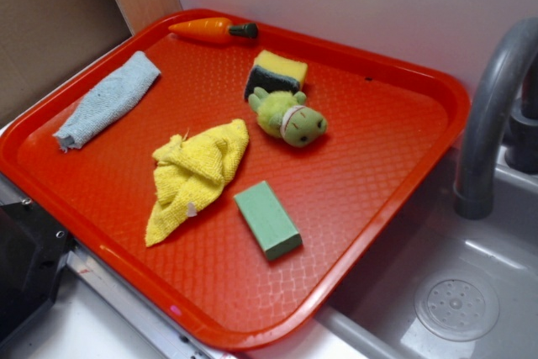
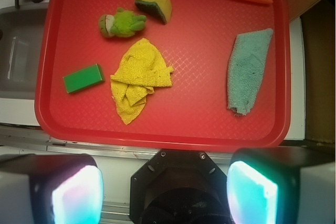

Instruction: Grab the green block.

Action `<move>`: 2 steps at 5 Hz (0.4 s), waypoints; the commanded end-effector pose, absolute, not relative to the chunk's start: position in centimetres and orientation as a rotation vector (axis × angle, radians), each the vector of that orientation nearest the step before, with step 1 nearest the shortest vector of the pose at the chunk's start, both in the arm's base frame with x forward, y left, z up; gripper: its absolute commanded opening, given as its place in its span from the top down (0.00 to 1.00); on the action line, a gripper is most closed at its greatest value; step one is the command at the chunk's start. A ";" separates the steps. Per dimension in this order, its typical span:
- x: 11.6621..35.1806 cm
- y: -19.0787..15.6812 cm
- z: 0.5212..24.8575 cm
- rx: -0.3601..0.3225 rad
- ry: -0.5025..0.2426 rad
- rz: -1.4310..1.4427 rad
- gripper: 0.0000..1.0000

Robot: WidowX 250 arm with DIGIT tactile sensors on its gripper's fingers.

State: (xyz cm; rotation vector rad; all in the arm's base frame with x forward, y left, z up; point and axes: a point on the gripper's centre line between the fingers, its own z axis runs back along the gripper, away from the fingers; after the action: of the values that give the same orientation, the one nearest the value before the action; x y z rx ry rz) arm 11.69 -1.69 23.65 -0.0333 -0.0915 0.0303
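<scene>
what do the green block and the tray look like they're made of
The green block looks like matte painted wood or dense foam: flat smooth faces, crisp edges, no gloss; which one is unclear. The tray looks like hard moulded plastic: shiny red rim with highlights and a fine embossed crosshatch across its floor.

- The block [image 1: 267,219] lay flat on the tray [image 1: 382,136], with bare tray at its 3, 5 and 6 o'clock in the exterior view.
- The yellow cloth [image 1: 197,174] crowded it at 9 o'clock, just beside but apart.
- The plush [image 1: 290,118] and sponge [image 1: 276,74] sat at 12 o'clock, well apart.
- The faucet [image 1: 494,107] rose past the tray rim at 3 o'clock.
- The gripper [image 2: 165,195], jaws spread wide, hung outside the tray's edge.
</scene>
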 end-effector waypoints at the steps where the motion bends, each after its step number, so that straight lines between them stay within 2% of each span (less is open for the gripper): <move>1: 11.7 -1.7 23.6 -0.033 -0.092 0.030 0.00; 2: 14.1 -1.7 22.1 0.033 -0.245 -0.218 0.00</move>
State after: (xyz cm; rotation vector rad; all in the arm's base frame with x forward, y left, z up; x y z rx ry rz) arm 13.98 -1.52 21.53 0.0302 -0.2274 -0.2170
